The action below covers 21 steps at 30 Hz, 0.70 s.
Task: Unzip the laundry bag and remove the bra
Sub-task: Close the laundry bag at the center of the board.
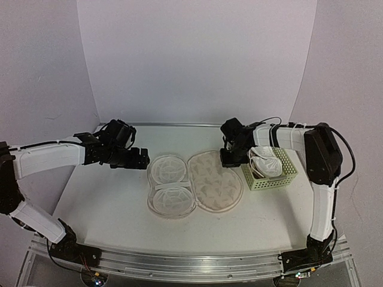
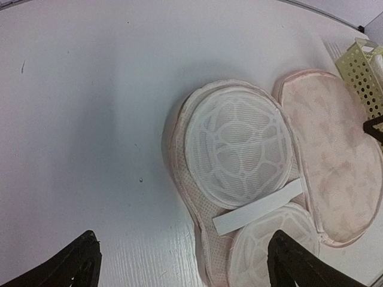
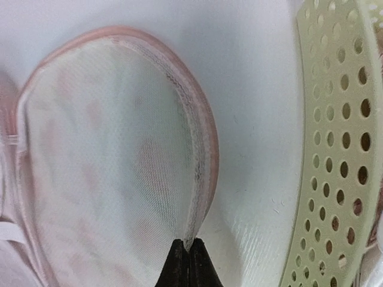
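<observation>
The laundry bag (image 1: 215,182) lies unzipped and spread flat at mid-table. Its printed beige flap is on the right. Its left half (image 1: 170,185) shows two white mesh domes crossed by a white elastic band (image 2: 257,207). My right gripper (image 1: 230,160) is shut on the flap's pinkish zip rim (image 3: 200,155) at its far right edge (image 3: 189,242). My left gripper (image 1: 142,158) is open and empty, just above the bag's left edge (image 2: 185,269). The bra (image 1: 266,162), white with thin straps, lies in the pale-green basket.
The pale-green perforated basket (image 1: 288,174) stands just right of the bag, close to my right gripper; it also shows in the right wrist view (image 3: 341,149) and the left wrist view (image 2: 365,72). White walls enclose the back and sides.
</observation>
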Motion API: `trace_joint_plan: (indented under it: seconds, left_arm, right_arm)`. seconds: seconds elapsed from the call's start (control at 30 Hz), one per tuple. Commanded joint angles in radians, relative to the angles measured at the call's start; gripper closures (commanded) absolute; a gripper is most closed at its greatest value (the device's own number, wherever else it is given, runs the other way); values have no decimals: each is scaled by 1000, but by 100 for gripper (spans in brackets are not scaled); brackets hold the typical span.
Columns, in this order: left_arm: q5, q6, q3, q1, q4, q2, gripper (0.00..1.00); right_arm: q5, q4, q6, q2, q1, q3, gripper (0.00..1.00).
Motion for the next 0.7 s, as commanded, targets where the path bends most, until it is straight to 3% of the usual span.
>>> trace_joint_plan:
  seconds: [0.0, 0.3, 0.53, 0.67]
  left_arm:
    - [30, -11, -18, 6, 38, 36, 3]
    - [82, -10, -30, 6, 58, 108, 4]
    - [78, -16, -41, 4, 57, 112, 5]
    - [56, -19, -40, 4, 31, 125, 13]
  right_arm:
    - [-23, -22, 2, -106, 34, 90, 100]
    - [-111, -44, 20, -171, 91, 198, 100]
    - [-194, -44, 51, -118, 154, 308, 100]
    - [-211, -46, 63, -75, 181, 357, 100]
